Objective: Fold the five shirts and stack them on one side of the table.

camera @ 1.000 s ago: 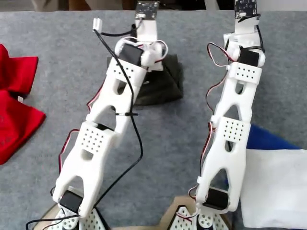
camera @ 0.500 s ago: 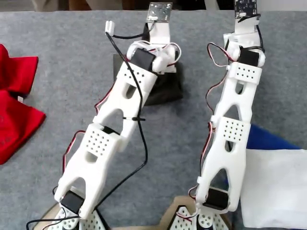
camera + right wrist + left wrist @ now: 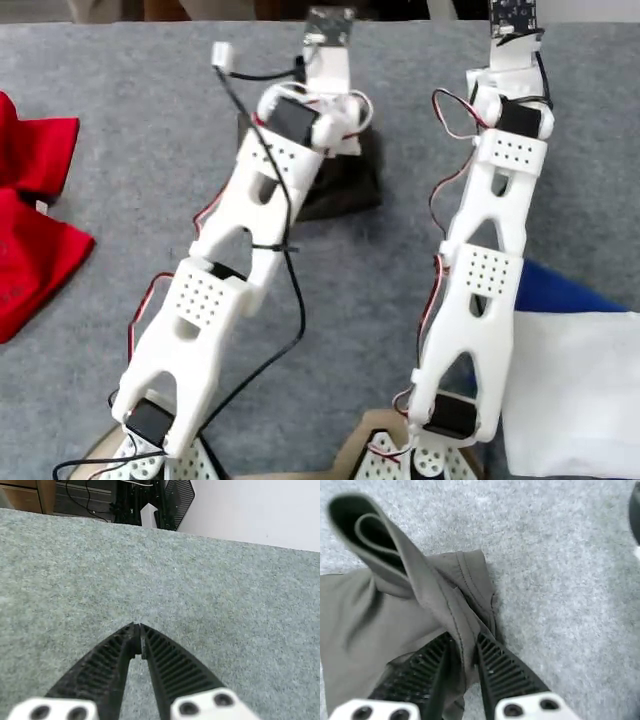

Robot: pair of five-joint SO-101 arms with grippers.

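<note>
Your left gripper [image 3: 462, 641] pinches the dark shirt [image 3: 365, 620]; its raised fold runs straight out from the jaws. Your right gripper [image 3: 138, 630]: closed, empty, well apart from it.

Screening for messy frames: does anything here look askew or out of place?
The dark shirt is bunched, not flat: the left gripper pinches a ridge of it, and a loop of fabric stands up. Red cloth lies rumpled at the edge of the table. Nothing looks damaged.
</note>
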